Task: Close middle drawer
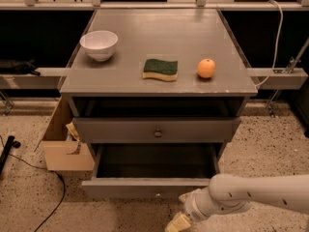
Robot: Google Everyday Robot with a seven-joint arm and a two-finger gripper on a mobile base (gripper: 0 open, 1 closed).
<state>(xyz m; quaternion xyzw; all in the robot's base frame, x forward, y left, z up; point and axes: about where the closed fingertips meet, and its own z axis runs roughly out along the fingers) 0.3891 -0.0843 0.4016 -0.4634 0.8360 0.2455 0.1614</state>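
Observation:
The middle drawer (130,187) is the lower grey front of the cabinet. It stands pulled out toward me, and its dark inside (154,163) shows no contents. A tiny pale knob sits at the centre of its front. My gripper (181,215) is low at the bottom of the camera view, just in front of and below the drawer front's right half, at the end of the white arm (251,195) that comes in from the right. It is close to the front, but contact cannot be made out.
The upper grey drawer (158,129) with a round knob sits above, partly open. On the cabinet top (159,28) are a white bowl (99,44), a green-yellow sponge (160,69) and an orange (206,68). A cardboard box (63,149) stands left of the cabinet, and a black cable (48,202) lies on the speckled floor.

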